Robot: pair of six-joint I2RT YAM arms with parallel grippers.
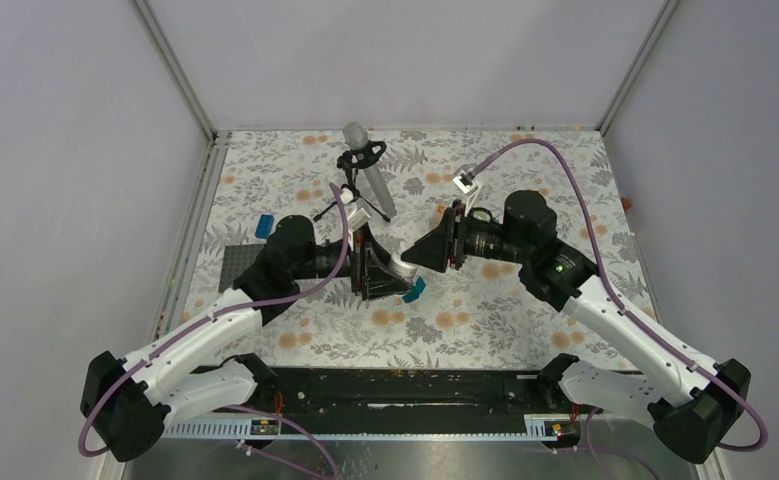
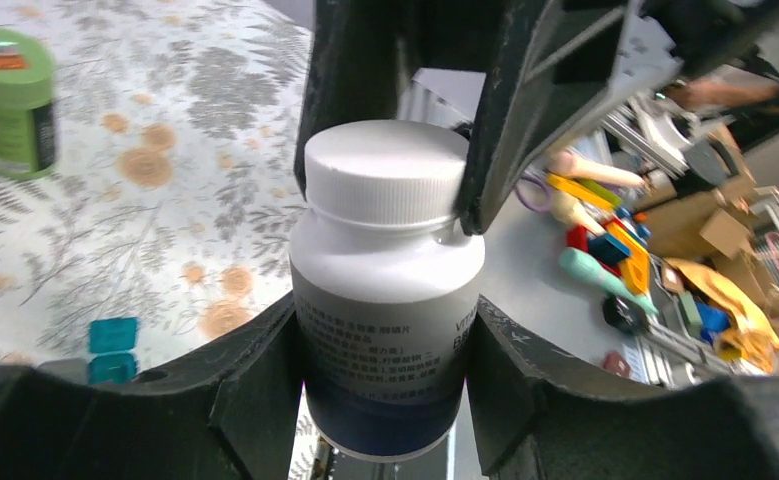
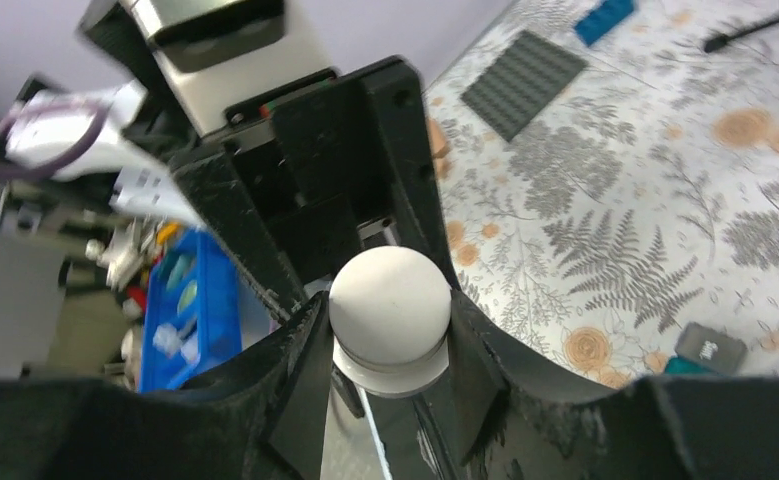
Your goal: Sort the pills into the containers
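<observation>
A white pill bottle (image 1: 399, 265) with a white screw cap is held sideways above the table, between both grippers. My left gripper (image 1: 385, 272) is shut on the bottle's body (image 2: 385, 310), just below the cap (image 2: 385, 175). My right gripper (image 1: 412, 256) is shut on the cap (image 3: 390, 300) from the opposite side; its black fingers (image 2: 520, 110) flank the cap in the left wrist view. A green container (image 2: 10, 100) stands on the floral cloth. No loose pills show.
A microphone on a small tripod (image 1: 368, 170) stands at the back centre. A grey baseplate (image 1: 240, 262) and a blue brick (image 1: 263, 227) lie to the left. A teal piece (image 1: 415, 289) lies under the bottle. A small dark tag (image 3: 710, 348) lies on the cloth.
</observation>
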